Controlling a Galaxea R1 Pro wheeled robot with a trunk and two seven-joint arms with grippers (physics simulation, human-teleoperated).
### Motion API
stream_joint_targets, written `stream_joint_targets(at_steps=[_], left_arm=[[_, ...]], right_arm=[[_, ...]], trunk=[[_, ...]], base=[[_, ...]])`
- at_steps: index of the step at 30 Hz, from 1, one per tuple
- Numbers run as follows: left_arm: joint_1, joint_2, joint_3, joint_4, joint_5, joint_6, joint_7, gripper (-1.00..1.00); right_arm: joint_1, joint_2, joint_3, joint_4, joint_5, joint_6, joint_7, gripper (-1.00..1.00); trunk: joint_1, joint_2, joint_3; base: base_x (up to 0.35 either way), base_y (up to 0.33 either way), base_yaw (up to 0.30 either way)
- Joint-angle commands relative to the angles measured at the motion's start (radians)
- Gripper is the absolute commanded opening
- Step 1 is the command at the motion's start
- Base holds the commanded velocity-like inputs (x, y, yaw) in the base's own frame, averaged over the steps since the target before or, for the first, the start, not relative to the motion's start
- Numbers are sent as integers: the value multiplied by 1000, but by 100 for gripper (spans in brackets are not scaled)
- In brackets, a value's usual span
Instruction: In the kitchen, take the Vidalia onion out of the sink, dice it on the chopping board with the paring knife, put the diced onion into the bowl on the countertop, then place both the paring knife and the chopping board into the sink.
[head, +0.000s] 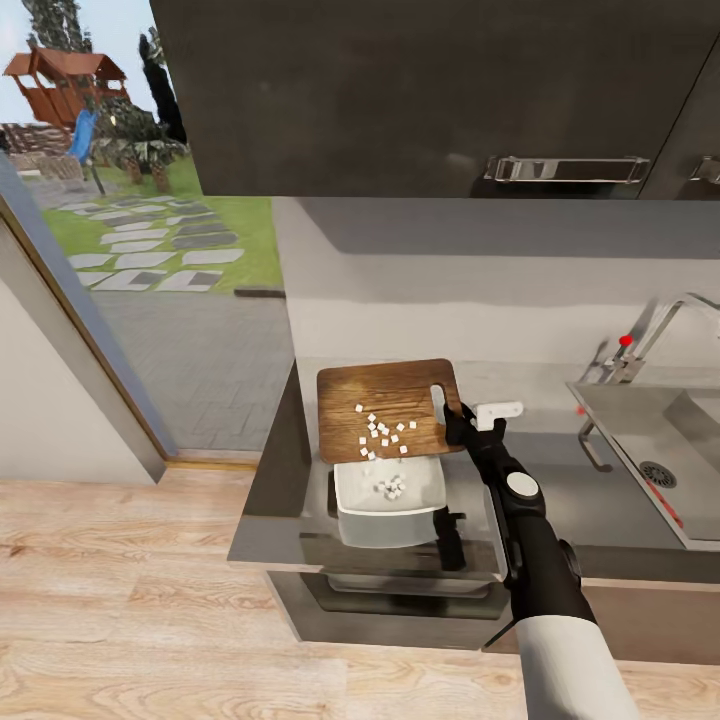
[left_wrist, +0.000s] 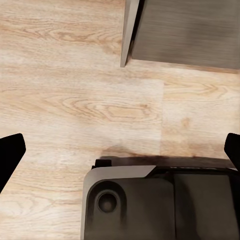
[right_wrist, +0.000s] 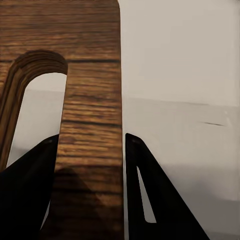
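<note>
Head view shows the right gripper pinching the chopping board at its handle-slot edge, the board lifted and tilted over the bowl, which sits on the bench directly below the board's lower edge. Most of the diced Vidalia onion is scattered across the board's lower half; a small cluster lies inside the bowl.

Right wrist view confirms the hold — both jaws press against the narrow strip of wood between the slot and the board's edge. That is a thin purchase far from the board's middle, so the board could pivot or slip in the jaws if the tilt steepens quickly.

The bigger risk, as I judge it, is spillage: the pieces are spread wide, and some near the board's left lower edge may slide past the bowl's rim onto the bench rather than in.

The sink lies off to the right, with its tap. A pale object sits just beside the gripper; I cannot tell what it is.

Left wrist view looks down at the wooden floor and the robot's base, with the left gripper's dark fingertips spread wide apart and holding nothing.
</note>
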Motion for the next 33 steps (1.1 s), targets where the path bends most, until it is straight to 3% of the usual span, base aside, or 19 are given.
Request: stream_joint_targets(at_steps=[1,10,15,21,33], left_arm=[[0,0,2,-1,7,-1,-7,100],[0,0,2,7,7,-1,-7,100],[0,-1,2,13,6,-1,-7,100],[0,-1,2,14,6,-1,-7,100],[0,-1,2,16,6,-1,-7,100]], right_arm=[[-1,1,-4,-2,9,4,9,-100],[-1,1,-9,-2,8,-29,9,-100],[-1,1,-44,-2,7,-39,12,-100],[-1,1,-48,-3,7,-39,47,-100],[-1,1,-48,-4,8,-39,49,-100]], trunk=[[1,-2,-2],[1,-2,-2],[1,-2,-2],[1,-2,-2],[1,-2,-2]], base=[[0,0,0],[0,0,0],[0,0,0],[0,0,0],[0,0,0]])
